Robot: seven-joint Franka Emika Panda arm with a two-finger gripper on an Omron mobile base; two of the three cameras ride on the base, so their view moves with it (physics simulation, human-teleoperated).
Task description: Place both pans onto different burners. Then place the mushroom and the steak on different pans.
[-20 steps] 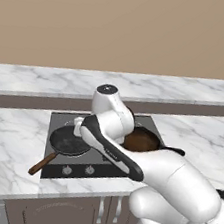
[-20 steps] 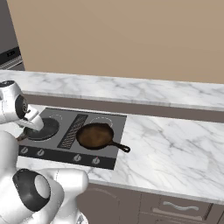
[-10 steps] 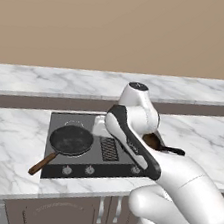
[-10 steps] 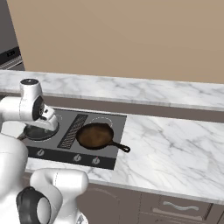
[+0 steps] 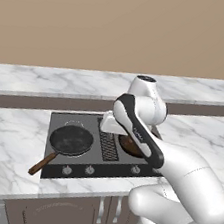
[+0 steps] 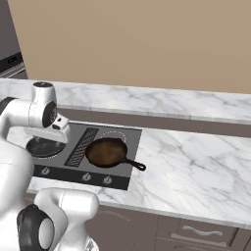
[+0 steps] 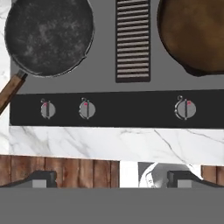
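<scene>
The black pan with its brown wooden handle sits on the front left burner of the dark cooktop. The reddish-brown pan rests on the front right burner, its black handle pointing right. Behind it a free burner shows as a white circle. In the hand view the black pan is top left and the reddish-brown pan top right. My gripper hangs open above the cooktop's front edge, between the pans, with nothing between its fingers. The mushroom and the steak are out of view.
A vent grille runs between the two pans. Knobs line the cooktop's front strip. Marble counter spreads to the right of the cooktop, with a raised ledge and the tan wall behind. Cabinet drawers are below.
My arm has swung right from above the black pan to the middle of the cooktop. Both pans stay where they were, and the gripper stays open.
</scene>
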